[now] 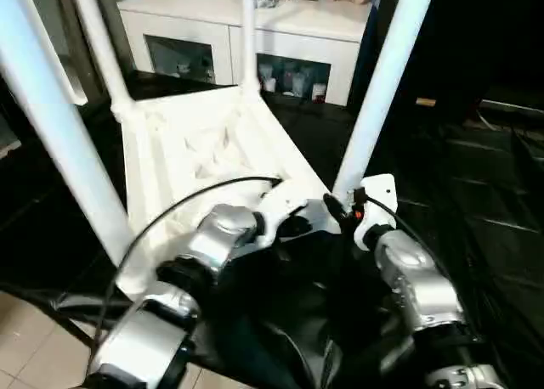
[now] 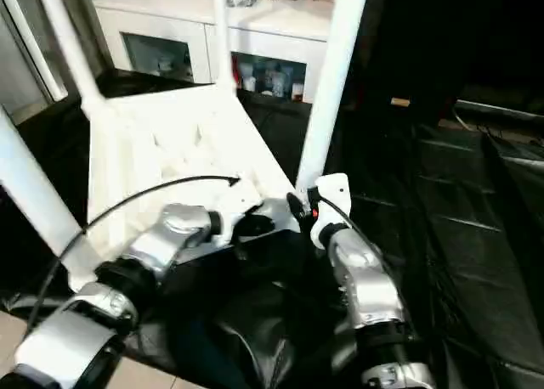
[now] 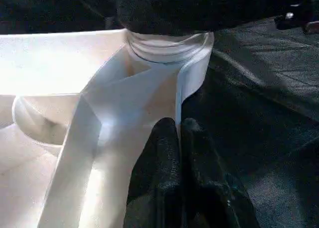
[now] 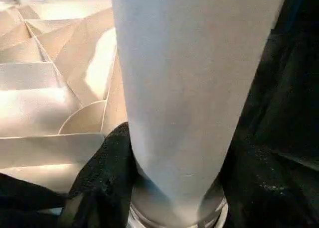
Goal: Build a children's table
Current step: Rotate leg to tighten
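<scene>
Black sheeting [image 1: 476,194] covers the floor ahead of me, and beyond it stands a white cabinet [image 1: 255,41] with glass doors, small bottles showing behind the panes. On its top sit a few small things whose labels are too small for me to read; I can make out no writing anywhere.

On the sheeting lies the children's table [image 1: 204,151], upside down. Its square white plastic top shows a cross-ribbed underside [image 4: 45,73], glossy and bright under the light, with thin walls meeting in triangles and a curved wall near the corner. All four long white legs stand up from the corner sockets: one at the far left corner [image 1: 98,41], one at the far right corner [image 1: 247,32], one at the near left corner [image 1: 51,126], and one at the near right corner [image 1: 382,83], just beyond my hands.

My left end effector [image 3: 178,138] has its two black fingers pinched shut on the thin rim of the top just beside the near right socket [image 3: 169,44]. My right end effector [image 4: 177,188] stands about half open with a black finger [image 4: 104,168] on either side of the near right leg, low down where it enters its socket; the fingers lie against the leg.
</scene>
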### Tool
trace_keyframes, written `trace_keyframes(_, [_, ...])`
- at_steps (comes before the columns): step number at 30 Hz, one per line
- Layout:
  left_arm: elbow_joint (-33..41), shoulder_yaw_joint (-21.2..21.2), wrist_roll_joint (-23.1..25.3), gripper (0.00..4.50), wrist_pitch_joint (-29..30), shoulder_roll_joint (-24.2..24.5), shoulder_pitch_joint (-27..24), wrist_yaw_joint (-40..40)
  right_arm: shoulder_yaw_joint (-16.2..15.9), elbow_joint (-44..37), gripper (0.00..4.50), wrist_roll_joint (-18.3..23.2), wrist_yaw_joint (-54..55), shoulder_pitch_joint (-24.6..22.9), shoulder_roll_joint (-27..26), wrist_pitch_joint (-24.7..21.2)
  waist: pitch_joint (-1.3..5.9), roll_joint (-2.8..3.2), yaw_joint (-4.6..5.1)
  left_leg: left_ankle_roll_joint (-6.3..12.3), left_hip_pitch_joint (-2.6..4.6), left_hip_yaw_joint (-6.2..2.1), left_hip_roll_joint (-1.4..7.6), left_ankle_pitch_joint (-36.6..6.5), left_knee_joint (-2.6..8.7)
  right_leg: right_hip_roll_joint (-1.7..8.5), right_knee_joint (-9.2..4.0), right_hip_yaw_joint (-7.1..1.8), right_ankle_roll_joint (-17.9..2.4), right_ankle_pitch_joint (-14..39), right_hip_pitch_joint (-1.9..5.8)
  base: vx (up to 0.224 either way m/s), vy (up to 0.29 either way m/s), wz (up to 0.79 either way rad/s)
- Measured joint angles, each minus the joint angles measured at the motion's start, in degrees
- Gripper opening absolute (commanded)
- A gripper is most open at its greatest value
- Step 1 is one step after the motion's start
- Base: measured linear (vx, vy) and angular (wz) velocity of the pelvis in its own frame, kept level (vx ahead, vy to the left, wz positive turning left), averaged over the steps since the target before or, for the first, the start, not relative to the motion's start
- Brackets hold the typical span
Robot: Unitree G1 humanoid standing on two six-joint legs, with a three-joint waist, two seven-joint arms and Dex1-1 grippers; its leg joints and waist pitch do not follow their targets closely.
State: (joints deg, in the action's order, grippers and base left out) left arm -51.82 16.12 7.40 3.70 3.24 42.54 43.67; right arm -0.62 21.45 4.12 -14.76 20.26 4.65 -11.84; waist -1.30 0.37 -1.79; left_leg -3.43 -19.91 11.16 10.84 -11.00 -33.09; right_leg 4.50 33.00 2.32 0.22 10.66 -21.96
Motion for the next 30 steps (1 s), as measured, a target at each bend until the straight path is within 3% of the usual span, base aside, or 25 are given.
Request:
trace_keyframes(6, [-0.1, 0.04, 0.05, 0.0, -2.21, 1.95, 0.0, 1.25, 0.27, -0.33, 3.17, 2.37, -5.44, -0.66, 1.85, 0.1, -0.17, 0.0, 0.11, 0.0, -0.04, -0.03, 0.03, 0.0, 0.19, 0.0, 0.02, 0.1, 0.01, -0.01, -0.13, 0.0, 0.0, 0.0])
trace_keyframes(9, [0.6, -0.12, -0.52, 0.0, -2.92, 3.58, -0.39, 3.94, -0.07, -0.66, 3.21, 3.85, -12.28, -1.17, 4.92, -1.24, -0.27, -0.05, 0.15, -0.01, -0.13, -0.05, 0.07, 0.01, 0.39, -0.02, 0.08, 0.21, 0.04, -0.04, -0.24, 0.0, 0.0, 0.0])
trace_keyframes(12, [3.68, -0.11, -2.12, 0.0, -6.07, 7.53, -2.75, 12.15, -3.81, -3.38, 3.21, 5.41, -25.81, -2.61, 13.45, -1.71, -0.33, 0.11, -0.09, -0.01, -0.17, -0.02, 0.11, 0.02, 0.56, -0.04, 0.17, 0.24, 0.0, -0.12, -0.32, 0.0, 0.0, 0.0])
trace_keyframes(14, [5.02, -0.28, -3.31, 0.0, -7.45, 9.8, -3.87, 17.12, -5.04, -3.65, 3.21, 5.52, -30.48, -2.79, 15.37, -1.71, -0.32, 0.18, -0.2, -0.01, -0.19, -0.03, 0.18, 0.02, 0.7, -0.1, 0.22, 0.33, -0.22, -0.25, -0.4, 0.0, 0.0, 0.0])
trace_keyframes(18, [8.73, 0.24, -4.82, 0.0, -7.36, 12.44, -5.3, 23.6, -7.26, -5.69, 3.21, 5.69, -35.93, -2.61, 17.48, -1.93, -0.29, 0.3, -0.76, 0.35, -0.69, 0.13, 0.18, 0.15, 0.72, -0.08, 0.23, 0.28, -0.23, -0.21, -1.13, 0.04, -0.008, 0.01])
trace_keyframes(23, [11.04, 0.58, -5.9, 0.0, -7.46, 14.28, -6.61, 28.18, -9.27, -7.28, 3.21, 6.62, -41.4, -2.64, 19.35, -2.95, -0.3, 0.29, -1.59, 0.52, -0.95, 0.18, 0.23, 0.03, 0.46, -0.07, 0.25, 0.3, -0.32, -0.17, -1.27, 0.0, 0.0, 0.0])
trace_keyframes(30, [11.72, 0.42, -5.97, 0.0, -7.4, 14.87, -7.27, 28.55, -9.35, -7.16, 3.21, 6.7, -41.51, -2.75, 18.58, -3.05, -0.38, 0.16, -1.53, 0.2, -0.9, 0.17, 0.23, -0.14, 0.23, -0.03, 0.54, 0.23, -0.34, -0.19, -1.26, 0.0, 0.0, 0.0])
